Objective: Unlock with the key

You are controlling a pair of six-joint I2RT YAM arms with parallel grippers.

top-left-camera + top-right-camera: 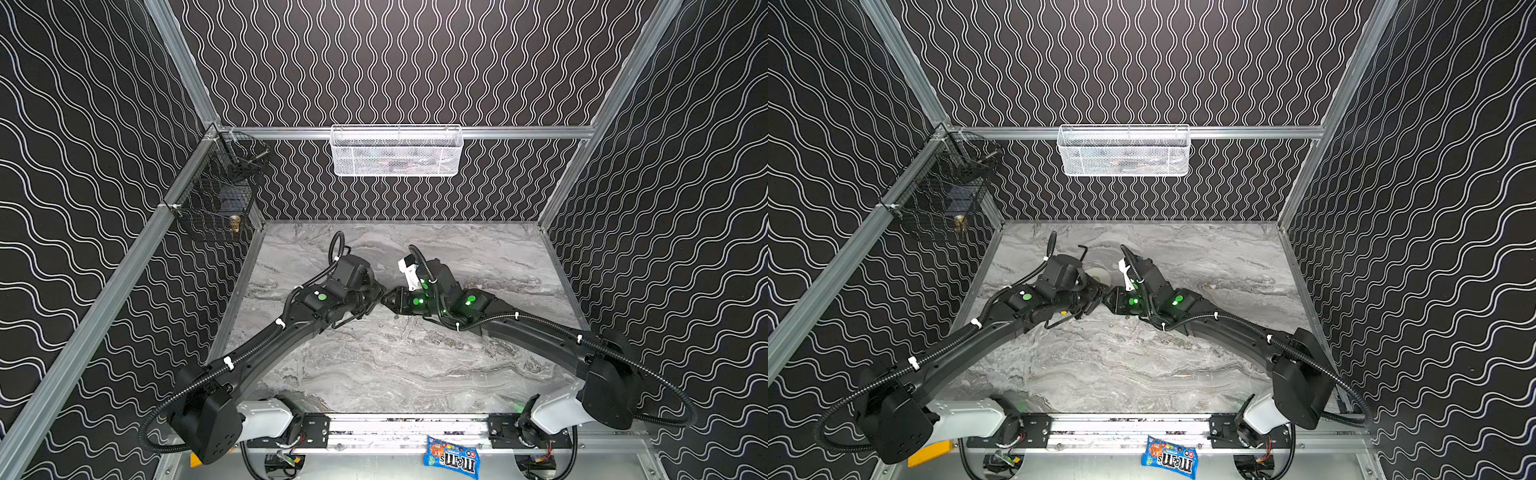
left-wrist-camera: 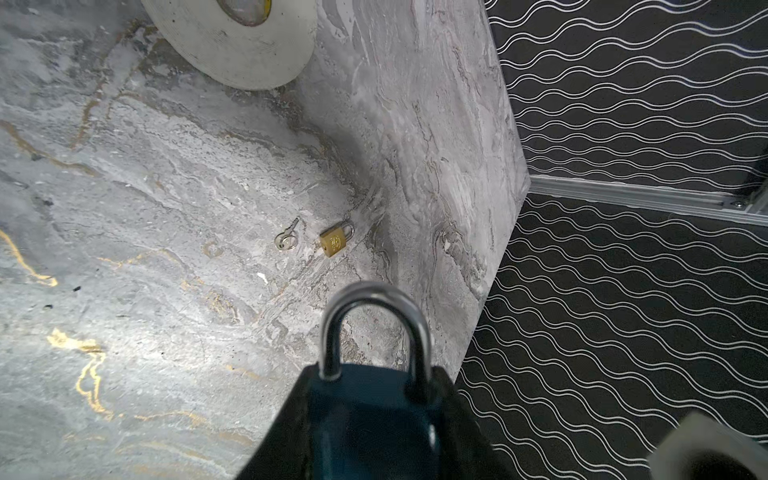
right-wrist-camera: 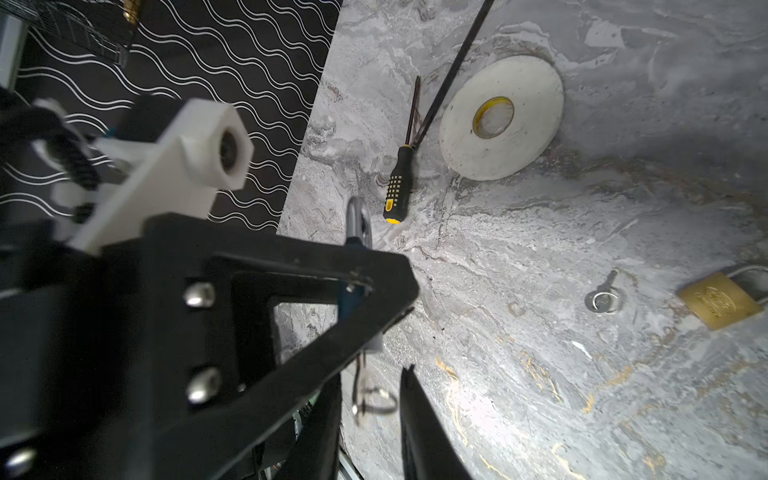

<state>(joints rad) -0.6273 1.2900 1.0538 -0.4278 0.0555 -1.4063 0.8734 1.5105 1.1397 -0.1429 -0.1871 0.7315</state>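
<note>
Left wrist view shows the left hand (image 2: 376, 376) squeezing a blue padlock (image 2: 374, 419) by its body, with the shiny loop sticking out. Right wrist view shows a blurry key (image 3: 358, 386) on a ring hanging under that padlock. It sits between the fingers of the right hand (image 3: 374, 374), which are a little apart and not pinching it. In both top views the hands meet near the middle of the frame, above the tabletop (image 1: 395, 365). A small gold padlock (image 2: 334, 241) and another little key (image 2: 286, 239) lie side by side on it.

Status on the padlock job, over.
Left end effector shut on dark blue padlock. Right end effector open around silver key hanging from its base. Silver shackle looks seated. Nothing in the way.
</note>
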